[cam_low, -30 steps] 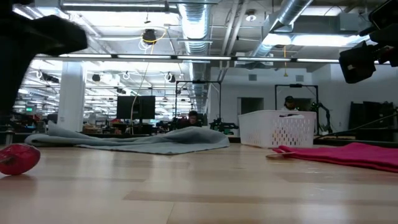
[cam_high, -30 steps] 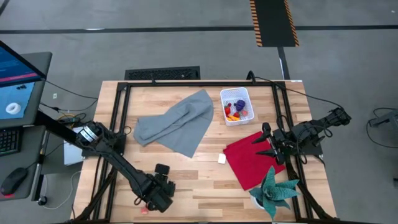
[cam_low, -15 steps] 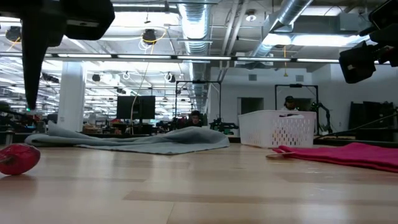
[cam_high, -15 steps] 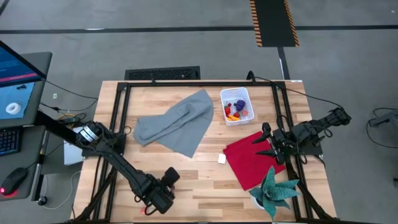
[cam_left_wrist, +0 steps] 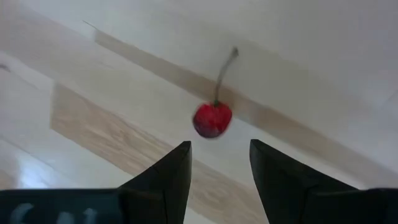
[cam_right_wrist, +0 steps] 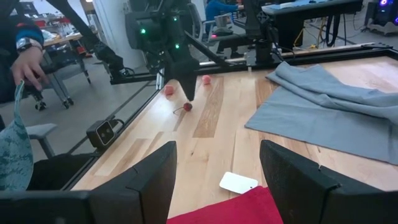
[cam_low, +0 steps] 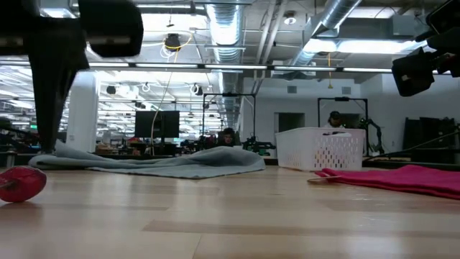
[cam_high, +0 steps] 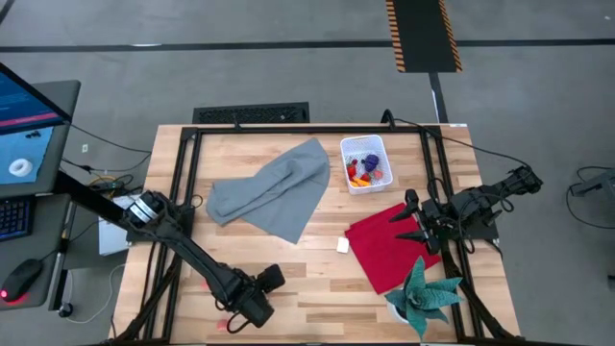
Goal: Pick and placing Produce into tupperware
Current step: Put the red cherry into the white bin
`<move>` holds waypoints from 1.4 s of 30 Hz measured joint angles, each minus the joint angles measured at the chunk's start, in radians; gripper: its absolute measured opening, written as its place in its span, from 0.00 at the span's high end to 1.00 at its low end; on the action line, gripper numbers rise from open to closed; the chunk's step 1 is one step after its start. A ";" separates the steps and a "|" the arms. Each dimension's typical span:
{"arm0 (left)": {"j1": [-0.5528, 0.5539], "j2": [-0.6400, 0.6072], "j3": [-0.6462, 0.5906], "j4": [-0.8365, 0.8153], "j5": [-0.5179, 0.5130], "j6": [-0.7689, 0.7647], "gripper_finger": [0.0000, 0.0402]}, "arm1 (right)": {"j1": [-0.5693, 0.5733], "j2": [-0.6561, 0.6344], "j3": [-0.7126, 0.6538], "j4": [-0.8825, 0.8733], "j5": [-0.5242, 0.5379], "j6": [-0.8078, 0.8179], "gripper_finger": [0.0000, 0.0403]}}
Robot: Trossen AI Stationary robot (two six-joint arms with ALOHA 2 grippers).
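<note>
1. The left gripper (cam_left_wrist: 219,168) hangs over the front left part of the table (cam_high: 317,288), fingers parted with nothing between them.
2. Just ahead of its fingertips a red cherry (cam_left_wrist: 212,119) with a thin stem lies on the wood, apart from both fingers.
3. Two pink berries (cam_right_wrist: 206,79) lie a little beyond the cherry, near the table's edge.
4. Well away from this gripper, at the back of the table just right of the middle, stands the white tupperware (cam_high: 366,163), holding a purple grape bunch (cam_high: 371,160) and red and yellow pieces.
5. A grey cloth (cam_high: 274,189) lies between the left gripper and the tub.
6. The right gripper (cam_high: 411,220) waits over the edge of a red cloth (cam_high: 389,248), jaws apart and empty; a small white cube (cam_high: 342,245) lies just beside that cloth and a teal toy plant (cam_high: 425,294) sits nearer the front.
</note>
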 joint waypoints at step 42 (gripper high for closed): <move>0.037 0.081 0.010 0.064 0.028 0.028 0.69 | 0.000 0.000 0.000 -0.001 0.000 0.000 0.37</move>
